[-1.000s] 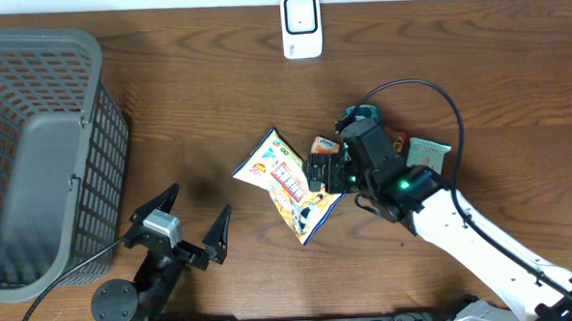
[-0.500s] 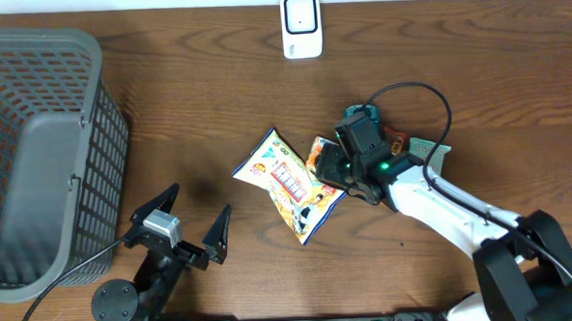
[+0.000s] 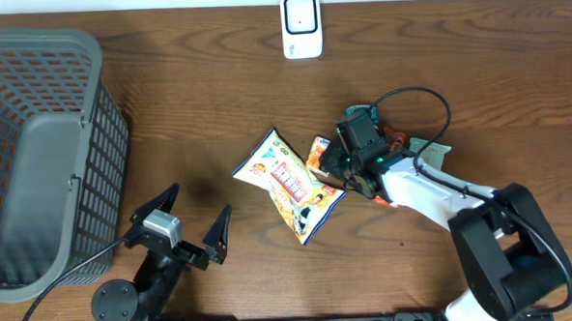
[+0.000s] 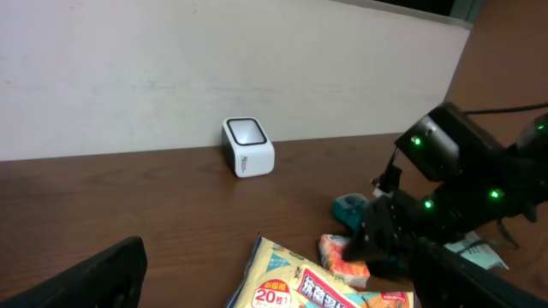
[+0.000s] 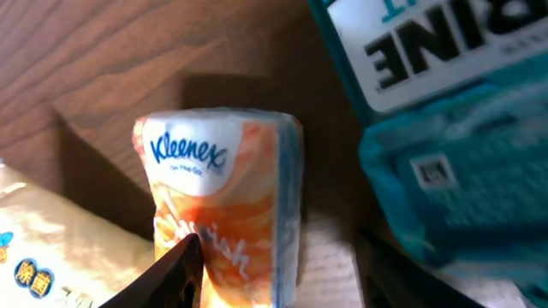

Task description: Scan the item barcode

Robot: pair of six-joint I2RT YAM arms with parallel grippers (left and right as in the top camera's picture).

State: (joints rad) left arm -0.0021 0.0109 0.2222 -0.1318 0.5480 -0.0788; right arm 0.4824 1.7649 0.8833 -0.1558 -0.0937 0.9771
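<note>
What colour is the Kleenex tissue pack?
Kleenex pack: orange with a white top, best seen from the right wrist.

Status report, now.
Left gripper open, idle. Right gripper straddling Kleenex pack, jaws not yet tight. Snack bag and teal packet crowd it either side.

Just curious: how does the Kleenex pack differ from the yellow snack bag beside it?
The Kleenex pack is small, orange and white; the yellow snack bag is larger and flat. The right end effector straddles the Kleenex pack; the snack bag lies ungripped. Both rest on the table.
</note>
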